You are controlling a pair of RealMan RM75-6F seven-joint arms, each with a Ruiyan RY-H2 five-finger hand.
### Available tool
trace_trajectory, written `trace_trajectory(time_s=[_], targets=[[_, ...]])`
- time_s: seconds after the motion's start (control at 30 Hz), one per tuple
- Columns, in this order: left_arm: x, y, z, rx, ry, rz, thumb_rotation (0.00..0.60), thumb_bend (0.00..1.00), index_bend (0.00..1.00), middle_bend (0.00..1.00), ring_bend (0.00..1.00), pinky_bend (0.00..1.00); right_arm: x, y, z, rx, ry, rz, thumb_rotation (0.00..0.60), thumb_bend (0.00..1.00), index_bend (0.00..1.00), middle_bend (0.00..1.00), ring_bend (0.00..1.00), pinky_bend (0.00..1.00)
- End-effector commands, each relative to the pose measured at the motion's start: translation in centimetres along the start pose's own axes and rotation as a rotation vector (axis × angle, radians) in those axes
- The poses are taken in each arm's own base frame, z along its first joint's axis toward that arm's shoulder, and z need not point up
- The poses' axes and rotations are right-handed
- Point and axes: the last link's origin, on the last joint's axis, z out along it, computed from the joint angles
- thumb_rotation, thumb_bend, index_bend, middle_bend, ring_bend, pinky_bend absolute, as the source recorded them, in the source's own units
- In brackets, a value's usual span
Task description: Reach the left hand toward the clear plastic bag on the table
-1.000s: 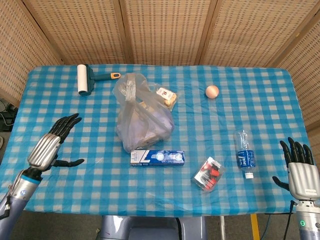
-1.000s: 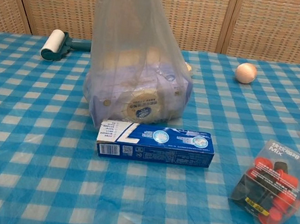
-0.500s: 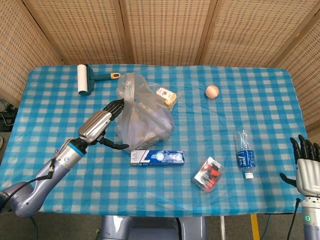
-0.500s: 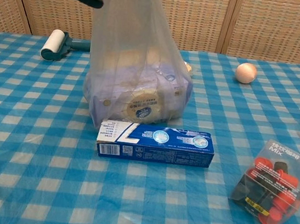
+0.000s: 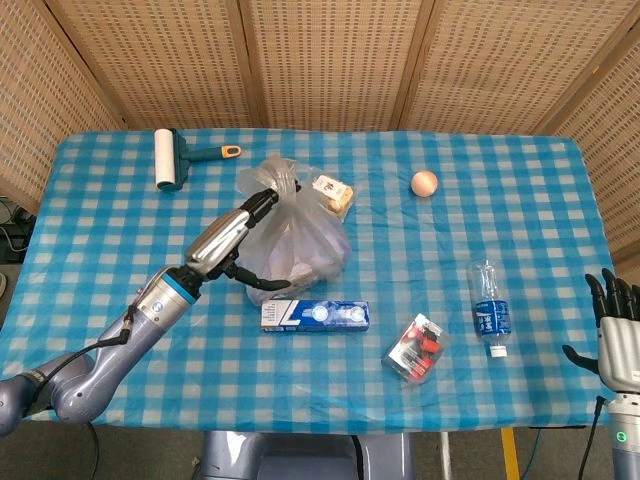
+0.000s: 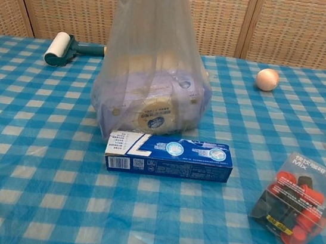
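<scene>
the clear plastic bag stands left of centre on the checked table, its top gathered upward, a purple pack inside. the left hand lies against the bag's left side – fingers stretched toward the gathered top, whether they grip it i cannot tell. a blue box lies just in front of the bag. right hand sits at the table's near right edge, fingers apart and upright, holding nothing – near a water bottle.
</scene>
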Motion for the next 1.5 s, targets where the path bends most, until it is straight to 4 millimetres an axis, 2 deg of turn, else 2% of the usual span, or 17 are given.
trace_trajectory(time_s=[0.03, 0.13, 0.33, 0.8, 0.87, 0.9, 0.93, 1.03, 1.07, 1.13, 1.17, 1.2, 1.33, 1.4, 1.5], targets=[[0.1, 0.9, 1.8, 0.009, -0.014, -0.112, 0.600, 0.00, 0.00, 0.00, 0.00, 0.00, 0.1, 0.1, 0.0, -0.001, 0.001, 0.001, 0.600, 0.00, 0.00, 0.00, 0.00, 0.00], [0.5, 1.2, 3.2, 0.030, -0.011, -0.297, 0.600, 0.00, 0.00, 0.00, 0.00, 0.00, 0.1, 0.2, 0.0, -0.003, -0.002, 0.003, 0.600, 0.00, 0.00, 0.00, 0.00, 0.00], [0.4, 1.3, 5.2, 0.064, -0.067, -0.481, 0.600, 0.00, 0.00, 0.00, 0.00, 0.00, 0.2, 0.3, 0.1, -0.009, -0.002, 0.005, 0.600, 0.00, 0.00, 0.00, 0.00, 0.00], [-2.0, 1.3, 8.8, 0.091, -0.138, -0.653, 0.600, 0.00, 0.01, 0.02, 0.01, 0.00, -0.1, 0.4, 0.4, -0.021, -0.009, -0.007, 0.600, 0.00, 0.00, 0.00, 0.00, 0.00], [-2.5, 1.5, 9.3, 0.081, -0.138, -0.672, 0.600, 0.00, 0.12, 0.15, 0.10, 0.03, -0.1, 0.5, 0.5, -0.026, -0.007, -0.006, 0.600, 0.00, 0.00, 0.00, 0.00, 0.00], [-2.6, 1.5, 9.4, 0.079, -0.136, -0.677, 0.600, 0.00, 0.25, 0.30, 0.21, 0.10, -0.1, 0.6, 0.5, -0.027, -0.007, -0.005, 0.600, 0.00, 0.00, 0.00, 0.00, 0.00], [-2.8, 1.6, 9.6, 0.077, -0.131, -0.686, 0.600, 0.00, 0.40, 0.45, 0.33, 0.20, -0.1, 0.6, 0.5, -0.030, -0.006, -0.005, 0.600, 0.00, 0.00, 0.00, 0.00, 0.00], [-3.1, 1.5, 9.9, 0.073, -0.108, -0.686, 0.600, 0.00, 0.75, 0.73, 0.58, 0.54, -0.1, 0.7, 0.6, -0.033, -0.007, -0.003, 0.600, 0.00, 0.00, 0.00, 0.00, 0.00], [-3.3, 1.6, 10.0, 0.074, -0.102, -0.683, 0.600, 0.00, 0.83, 0.79, 0.65, 0.64, -0.1, 0.7, 0.6, -0.034, -0.007, -0.002, 0.600, 0.00, 0.00, 0.00, 0.00, 0.00], [-3.4, 1.5, 10.0, 0.084, -0.077, -0.668, 0.600, 0.01, 0.98, 0.95, 0.82, 0.91, -0.1, 0.8, 0.6, -0.034, -0.009, -0.001, 0.600, 0.00, 0.00, 0.00, 0.00, 0.00], [-3.4, 1.4, 10.0, 0.092, -0.053, -0.667, 0.600, 0.05, 1.00, 0.98, 0.87, 0.96, -0.1, 0.7, 0.6, -0.033, -0.010, 0.000, 0.600, 0.00, 0.00, 0.00, 0.00, 0.00], [-3.2, 1.4, 10.1, 0.098, -0.008, -0.662, 0.600, 0.16, 1.00, 1.00, 0.91, 1.00, -0.1, 0.7, 0.6, -0.032, -0.010, 0.002, 0.600, 0.00, 0.00, 0.00, 0.00, 0.00], [-3.3, 2.4, 9.5, 0.117, 0.092, -0.651, 0.600, 0.81, 1.00, 1.00, 0.95, 1.00, 0.0, 0.7, 0.6, -0.031, -0.008, 0.006, 0.600, 0.00, 0.00, 0.00, 0.00, 0.00], [-3.1, 2.7, 9.2, 0.116, 0.118, -0.648, 0.600, 0.94, 1.00, 1.00, 0.95, 1.00, 0.0, 0.7, 0.5, -0.031, -0.007, 0.007, 0.600, 0.00, 0.00, 0.00, 0.00, 0.00], [-2.1, 3.1, 8.6, 0.095, 0.157, -0.645, 0.600, 0.99, 1.00, 1.00, 0.96, 1.00, 0.0, 0.7, 0.4, -0.027, -0.005, 0.006, 0.600, 0.00, 0.00, 0.00, 0.00, 0.00]])
